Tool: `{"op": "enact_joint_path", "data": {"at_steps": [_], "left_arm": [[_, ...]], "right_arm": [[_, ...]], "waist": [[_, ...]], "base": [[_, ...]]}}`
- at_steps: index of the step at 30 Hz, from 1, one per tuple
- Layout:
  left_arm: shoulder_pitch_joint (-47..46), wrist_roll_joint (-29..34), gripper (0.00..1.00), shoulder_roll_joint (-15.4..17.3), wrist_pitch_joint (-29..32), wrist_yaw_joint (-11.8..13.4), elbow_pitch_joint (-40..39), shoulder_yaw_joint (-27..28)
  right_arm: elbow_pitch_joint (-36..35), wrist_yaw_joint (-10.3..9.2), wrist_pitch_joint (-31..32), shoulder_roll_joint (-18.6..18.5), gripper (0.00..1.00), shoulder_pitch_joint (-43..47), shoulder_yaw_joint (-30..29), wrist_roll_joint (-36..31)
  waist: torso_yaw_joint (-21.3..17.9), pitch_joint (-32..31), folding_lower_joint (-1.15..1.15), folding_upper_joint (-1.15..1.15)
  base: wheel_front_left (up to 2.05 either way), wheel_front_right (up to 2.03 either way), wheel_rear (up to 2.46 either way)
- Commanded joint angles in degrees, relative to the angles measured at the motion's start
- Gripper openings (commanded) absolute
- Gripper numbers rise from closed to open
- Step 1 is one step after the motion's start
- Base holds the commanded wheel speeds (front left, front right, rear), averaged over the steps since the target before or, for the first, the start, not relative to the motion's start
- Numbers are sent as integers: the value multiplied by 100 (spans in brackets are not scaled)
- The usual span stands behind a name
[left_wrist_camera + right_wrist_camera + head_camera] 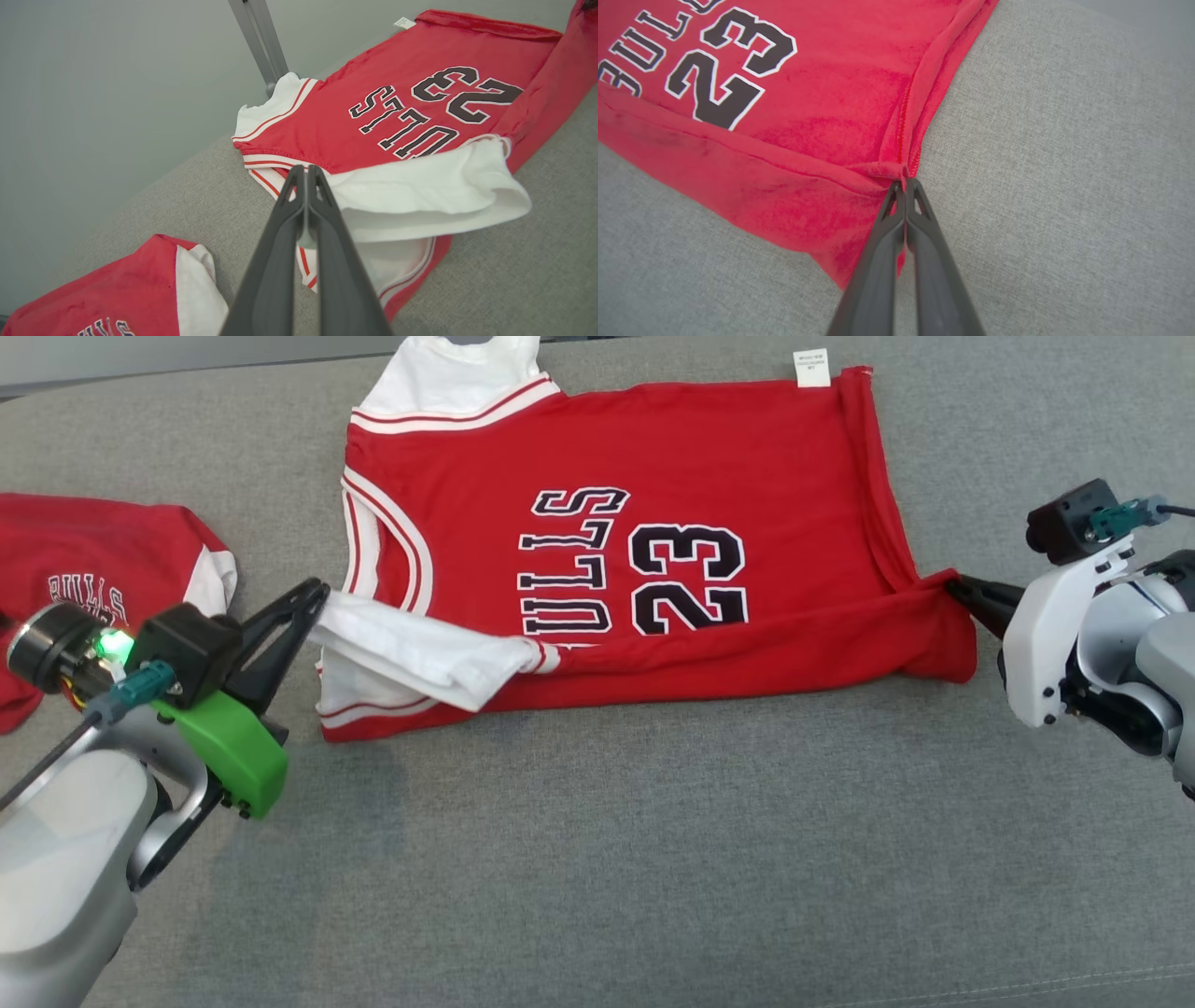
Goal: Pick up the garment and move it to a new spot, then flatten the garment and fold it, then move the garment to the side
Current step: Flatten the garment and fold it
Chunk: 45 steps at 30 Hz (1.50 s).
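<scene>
Garment [672,457], a red jersey printed BULLS 23, is seen spread across the upper middle of the head view on a grey fabric surface [653,859], with its lower edge raised in a fold running between the two grippers. The left gripper [317,593], at the left of that frame, is pressed closed on the white sleeve [411,653], which is drawn out from the fingertips toward the lettering. In the left wrist view the left gripper [307,170] is seen at frame centre with its tips on the white cloth, the garment [327,126] spreading to the upper right. The right gripper [952,583], at the right of the head view, is clamped on the red hem corner [934,616]. In the right wrist view the right gripper [906,182] is seen pinching the seam at centre, with the garment [840,93] to the upper left. A second red jersey [112,551] is seen at the far left of the head view, apart from the first.
</scene>
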Motion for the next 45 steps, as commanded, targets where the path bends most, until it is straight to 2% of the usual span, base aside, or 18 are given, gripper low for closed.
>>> {"op": "enact_joint_path", "data": {"at_steps": [1, 14, 15, 16, 17, 20, 23, 26, 28, 30, 34, 37, 40, 42, 45], "left_arm": [[-213, -43, 0, -60, -82, 1, 138, -22], [-1262, -215, 0, -398, -409, -1, 1334, -722], [-1311, -251, 29, -436, -461, 0, 1455, -727], [-1343, -266, 77, -468, -502, 0, 1564, -715], [-1358, -270, 100, -515, -536, 2, 1704, -703], [-1364, -321, 100, -682, -716, 206, 1977, -546], [-1152, -562, 100, -887, -864, 526, 2046, -92], [-851, -670, 100, -1105, -887, 756, 1501, 701], [-409, -553, 100, -1252, -878, 876, 1034, 1278], [5, -386, 100, -1459, -880, 968, 530, 1876], [912, 59, 100, -1978, -882, 914, -295, 2752], [1527, 425, 100, -2439, -882, 806, -702, 3240], [2025, 738, 100, -2899, -883, 668, -929, 3599], [2265, 995, 100, -3142, -883, 562, -1030, 3754], [2567, 1248, 100, -3384, -882, 449, -1022, 3954]], "right_arm": [[98, -5, -94, 63, 0, -116, 4, -10], [621, -5, -484, 438, 0, -464, 63, -17], [629, -5, -591, 460, 31, -503, 66, -74], [684, -6, -662, 474, 100, -502, 57, -44], [769, -6, -784, 492, 100, -502, 49, -46], [998, -6, -1166, 574, 100, -489, -17, -71], [1228, -6, -1673, 667, 100, -325, -218, 55], [1269, -5, -1916, 754, 100, -109, -529, 241], [1293, -6, -1979, 714, 100, 5, -788, 118], [1043, -5, -1986, 725, 100, 80, -1408, -250], [390, -6, -1981, 921, 100, 942, -3093, -1172], [-223, -3, -1983, 1333, 100, 1770, -4385, -2058], [-805, -3, -1983, 1864, 100, 2649, -5377, -2876], [-1192, -4, -1984, 2216, 100, 3121, -5890, -3312], [-1629, -3, -1984, 2692, 100, 3707, -6354, -3829]], "waist": [[2, 138, 0, 0], [-62, 452, 0, 0], [-67, 460, 0, 0], [-71, 461, 0, 0], [-72, 452, 0, 0], [-64, 389, 0, 0], [-56, 241, 0, 0], [-43, 102, 0, 0], [-23, -6, 0, 0], [-15, -99, 0, 0], [-35, -308, 0, 0], [-50, -482, 0, 0], [-58, -625, 0, 0], [-67, -681, 0, 0], [-79, -718, 0, 0]], "base": [[0, 0, 0], [0, 0, 0], [0, 0, 0], [0, 0, 0], [0, 0, 0], [0, 0, 0], [0, 0, 0], [0, 0, 0], [0, 0, 0], [0, 0, 0], [0, 0, 0], [0, 0, 0], [0, 0, 0], [0, 0, 0], [0, 0, 0]]}}
